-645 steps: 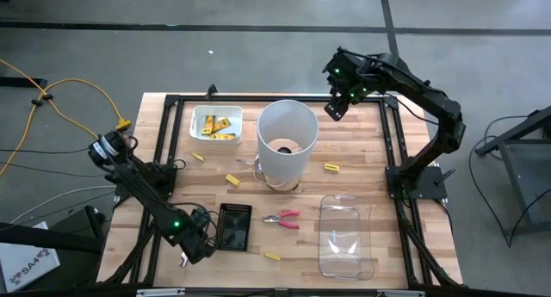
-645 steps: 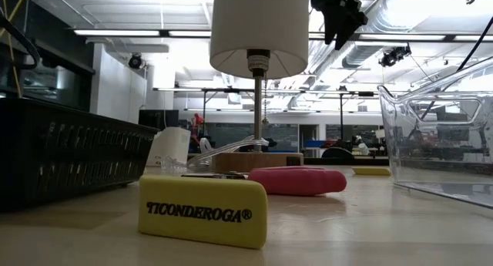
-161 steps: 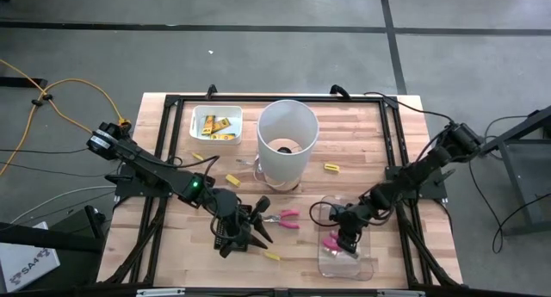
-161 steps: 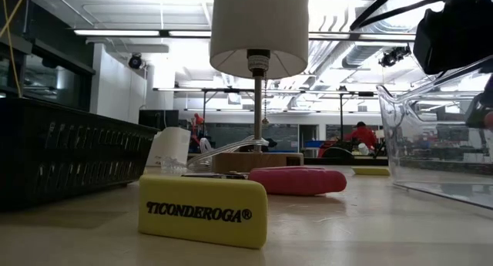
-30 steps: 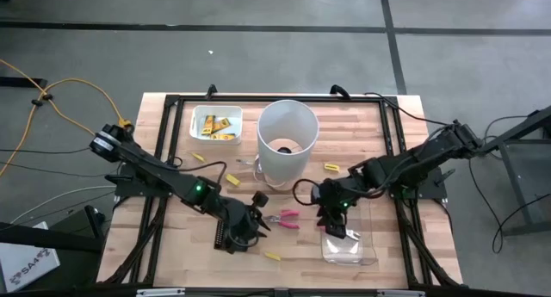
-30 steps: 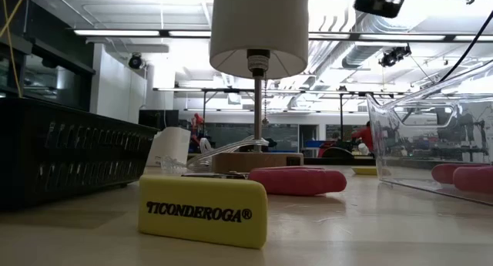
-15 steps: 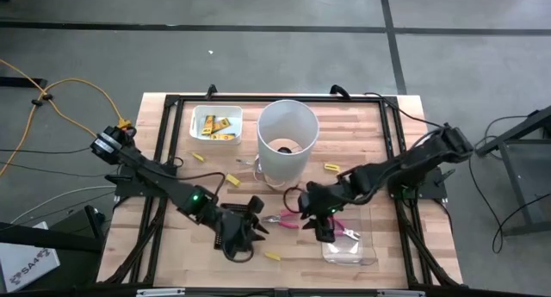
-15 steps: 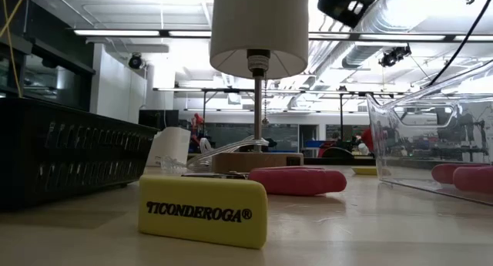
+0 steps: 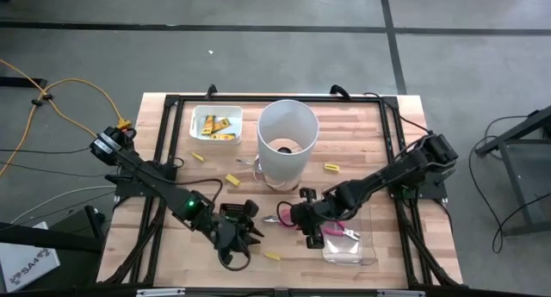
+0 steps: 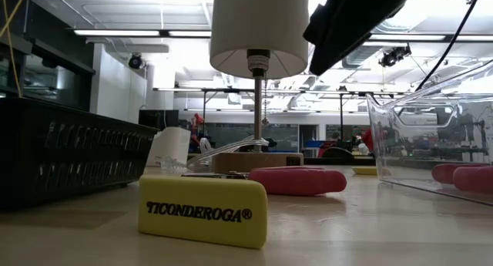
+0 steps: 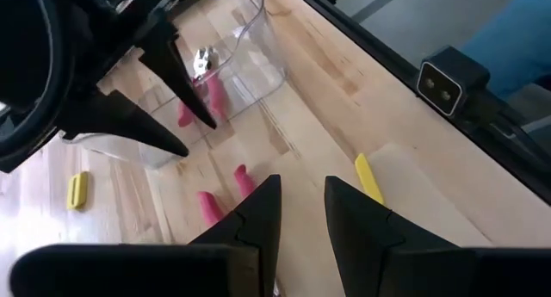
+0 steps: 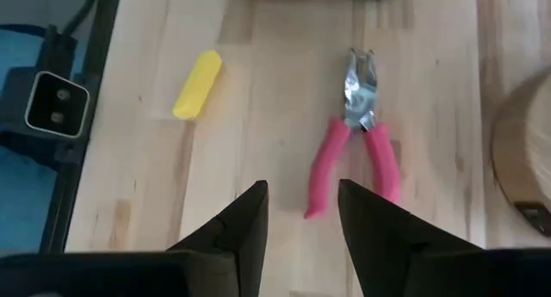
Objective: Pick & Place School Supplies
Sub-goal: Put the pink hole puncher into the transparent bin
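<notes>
One pair of pink-handled pliers (image 9: 285, 217) lies flat on the table; my open right gripper (image 9: 303, 225) hovers just over it, and the right wrist view has the pliers (image 12: 357, 142) ahead of the fingers. The other pink pliers (image 9: 336, 231) lie inside the clear container (image 9: 349, 250). A yellow eraser (image 9: 272, 256) lies near the front edge, large in the low view (image 10: 204, 210). My open left gripper (image 9: 238, 243) hangs at the black tray's (image 9: 231, 214) near side, touching nothing. More yellow pieces (image 9: 231, 180) (image 9: 331, 167) lie scattered.
The tall white cylinder (image 9: 287, 142) stands mid-table on a wooden base. A white tray (image 9: 215, 125) holding yellow pieces sits at the far left. Another yellow piece (image 9: 198, 157) lies near it. The two grippers are close together along the near side.
My right gripper has moved from the table's far side toward the near side, ending above the pink pliers on the table. My left gripper has drifted a little toward the table's middle. A second pair of pink pliers is now in the clear container.
</notes>
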